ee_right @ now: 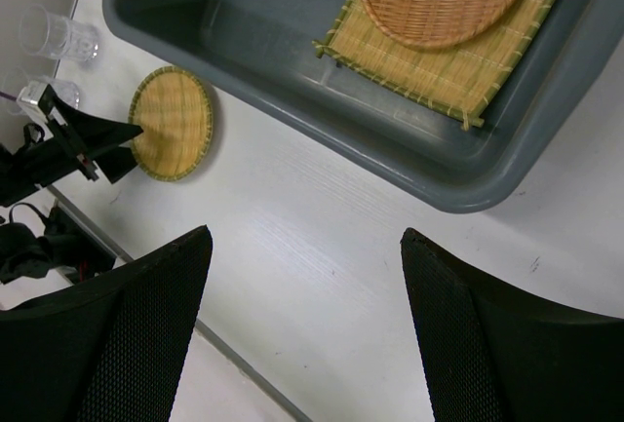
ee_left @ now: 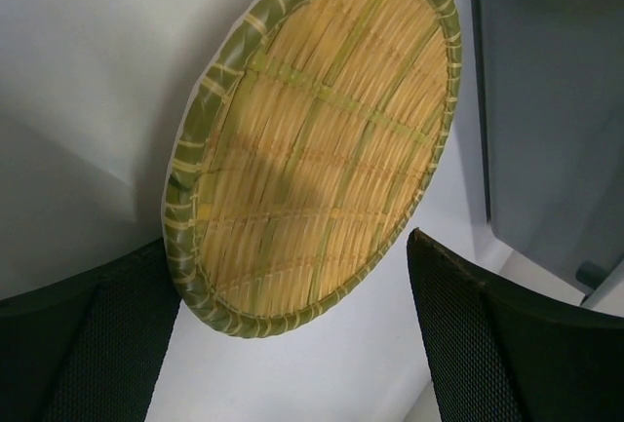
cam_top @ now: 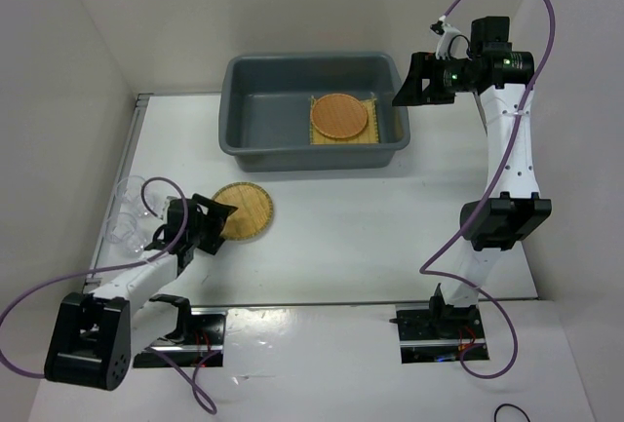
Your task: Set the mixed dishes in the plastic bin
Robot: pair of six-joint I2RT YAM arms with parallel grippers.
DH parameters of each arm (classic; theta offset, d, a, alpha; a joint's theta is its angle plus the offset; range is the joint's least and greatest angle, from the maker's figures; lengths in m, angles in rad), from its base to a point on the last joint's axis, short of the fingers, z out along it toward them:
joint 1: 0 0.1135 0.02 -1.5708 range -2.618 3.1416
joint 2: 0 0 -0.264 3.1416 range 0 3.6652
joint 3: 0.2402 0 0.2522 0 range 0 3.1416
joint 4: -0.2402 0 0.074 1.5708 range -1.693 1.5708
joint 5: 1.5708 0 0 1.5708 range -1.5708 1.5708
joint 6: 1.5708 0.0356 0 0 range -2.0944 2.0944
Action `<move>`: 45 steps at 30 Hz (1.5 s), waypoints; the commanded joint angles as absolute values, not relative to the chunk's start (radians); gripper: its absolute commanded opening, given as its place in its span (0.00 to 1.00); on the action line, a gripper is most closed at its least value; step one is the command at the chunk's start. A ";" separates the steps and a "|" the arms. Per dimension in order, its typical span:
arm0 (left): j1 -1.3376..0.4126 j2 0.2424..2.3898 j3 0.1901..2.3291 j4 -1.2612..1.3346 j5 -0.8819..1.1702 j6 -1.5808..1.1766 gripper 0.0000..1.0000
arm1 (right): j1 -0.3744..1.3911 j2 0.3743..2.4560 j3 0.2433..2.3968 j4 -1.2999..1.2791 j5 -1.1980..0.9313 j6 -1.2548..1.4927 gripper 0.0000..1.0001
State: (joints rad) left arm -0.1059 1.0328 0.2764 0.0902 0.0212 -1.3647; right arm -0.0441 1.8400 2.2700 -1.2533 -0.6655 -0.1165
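Two of the dishes lie in the plastic bin [cam_top: 263, 115] at the far middle of the table [cam_top: 390, 217]: the square mat [ee_right: 487, 66] sits flat at the bin's right end, and the orange disc [cam_top: 339, 116] rests on top of it; that part looks done. Left out are the tan disc [cam_top: 246, 210], flat on the table just near of the bin's left end, and the clear cups [cam_top: 132, 210] at the far left edge (how many is hard to tell). The left gripper [cam_top: 219, 224] sits at the tan disc's near-left edge with its jaws apart and the rim reaching in between them, nothing pinched; the right gripper [cam_top: 402, 91] hangs spread and empty above the bin's right rim.
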 commanded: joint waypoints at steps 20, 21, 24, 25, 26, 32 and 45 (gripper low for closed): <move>-0.137 1.318 0.339 0.262 0.106 -1.298 0.47 | -0.051 1.810 2.292 -1.238 -0.655 -0.107 0.84; -0.137 1.318 0.339 0.262 0.106 -1.298 0.45 | -0.051 1.810 2.292 -1.238 -0.655 -0.107 0.84; -0.137 1.318 0.348 0.274 0.097 -1.298 0.44 | -0.051 1.810 2.292 -1.238 -0.655 -0.107 0.84; -0.137 1.318 0.348 0.275 0.097 -1.298 0.44 | -0.051 1.819 2.292 -1.238 -0.655 -0.107 0.84; -0.137 1.318 0.348 0.284 0.097 -1.298 0.44 | -0.051 1.819 2.292 -1.238 -0.655 -0.107 0.84; -0.137 1.359 0.405 0.314 0.097 -1.308 0.46 | -0.051 1.819 2.292 -1.238 -0.655 -0.107 0.84; -0.146 1.275 0.427 0.333 0.002 -1.388 0.62 | -0.069 1.810 2.292 -1.238 -0.655 -0.107 0.84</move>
State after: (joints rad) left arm -0.1417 1.2961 0.4320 0.2710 0.0460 -1.3613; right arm -0.0559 1.8400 2.2700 -1.2530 -0.6609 -0.1162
